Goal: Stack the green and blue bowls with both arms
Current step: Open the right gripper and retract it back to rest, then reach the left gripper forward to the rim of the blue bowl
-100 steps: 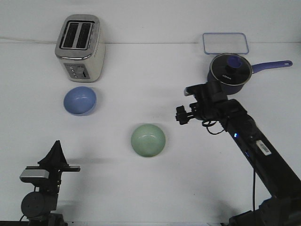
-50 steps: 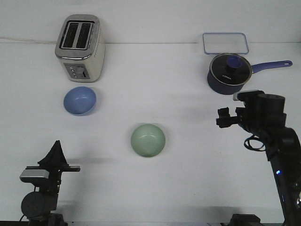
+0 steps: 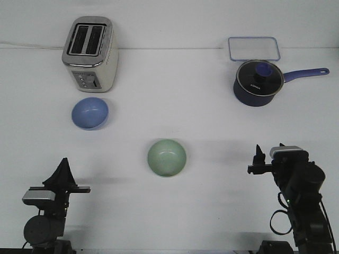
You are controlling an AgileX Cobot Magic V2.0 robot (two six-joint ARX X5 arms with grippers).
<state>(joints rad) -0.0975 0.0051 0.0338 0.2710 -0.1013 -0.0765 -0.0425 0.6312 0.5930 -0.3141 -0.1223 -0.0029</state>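
Observation:
The pale green bowl (image 3: 167, 157) sits upright and empty at the middle of the table. The periwinkle blue bowl (image 3: 90, 112) sits upright and empty to the left, just in front of the toaster. The bowls are well apart. My left gripper (image 3: 64, 163) is at the near left, its pointed fingers together and empty, some way in front of the blue bowl. My right gripper (image 3: 258, 154) is at the near right, small in view, its fingers wide open and empty, well to the right of the green bowl.
A silver toaster (image 3: 90, 53) stands at the back left. A dark navy saucepan (image 3: 257, 83) with a glass lid and a long handle stands at the back right, with a clear lidded container (image 3: 253, 48) behind it.
My right arm has drawn back from beside the saucepan to the near right edge, away from the green bowl. The left arm and both bowls have not moved.

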